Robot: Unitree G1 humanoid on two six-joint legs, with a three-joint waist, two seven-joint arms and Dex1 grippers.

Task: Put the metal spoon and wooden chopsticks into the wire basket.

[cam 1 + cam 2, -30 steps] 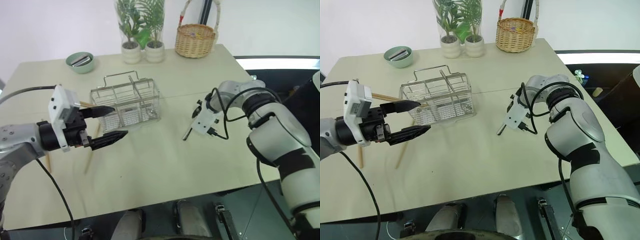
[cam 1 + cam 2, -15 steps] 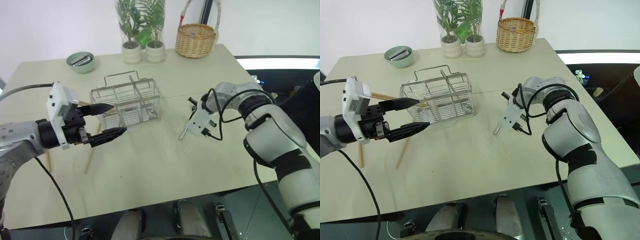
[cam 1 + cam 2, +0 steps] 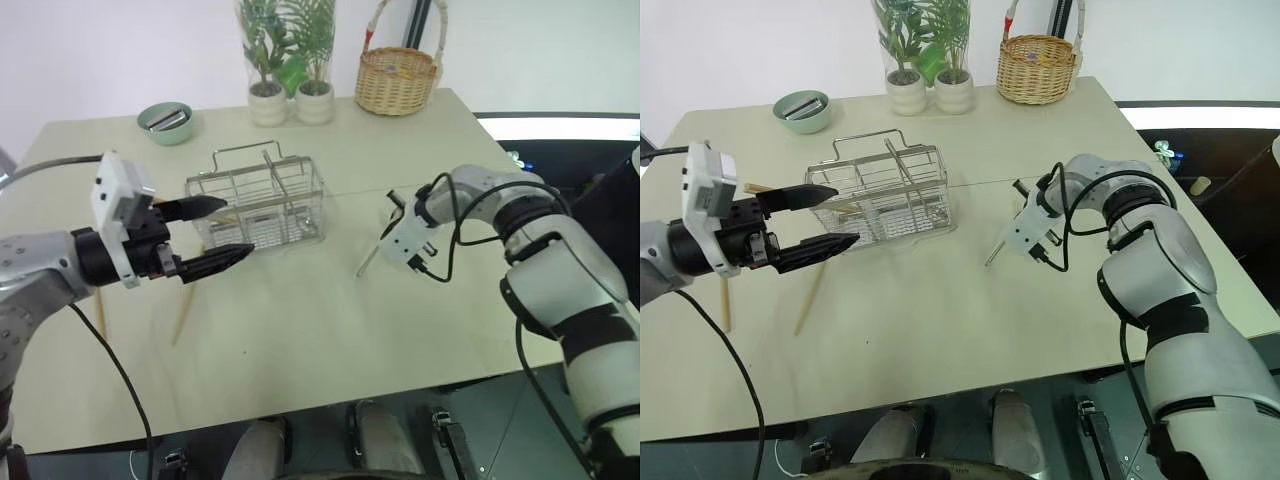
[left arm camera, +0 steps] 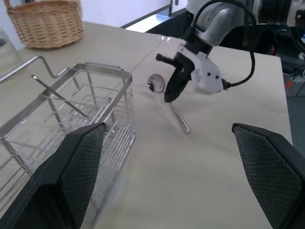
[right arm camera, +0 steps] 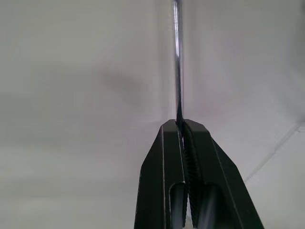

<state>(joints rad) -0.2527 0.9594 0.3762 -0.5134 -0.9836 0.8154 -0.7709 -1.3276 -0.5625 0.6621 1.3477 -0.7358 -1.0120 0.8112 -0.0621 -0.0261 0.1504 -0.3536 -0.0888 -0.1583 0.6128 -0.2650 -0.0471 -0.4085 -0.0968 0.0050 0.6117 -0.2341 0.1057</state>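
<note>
My right gripper (image 4: 168, 98) is shut on the thin handle of the metal spoon (image 5: 177, 57). The spoon slants, with its round bowl (image 4: 156, 83) raised and its handle tip (image 3: 988, 262) down by the tabletop, right of the wire basket (image 3: 262, 200). My left gripper (image 3: 236, 226) hovers open and holds nothing, just left of the basket's front corner. Two wooden chopsticks (image 3: 810, 298) lie on the table under my left arm, one (image 3: 724, 303) further left. Another stick (image 3: 758, 187) pokes out of the basket's left side.
A green bowl (image 3: 165, 122) sits at the back left. Two potted plants (image 3: 290, 70) and a woven wicker basket (image 3: 398, 75) stand along the far edge. The table (image 3: 330, 340) ends just right of my right arm.
My right wrist has rolled, and the spoon handle now slants out from its shut fingers. The left gripper stays open in nearly the same place. The camera has shifted slightly.
</note>
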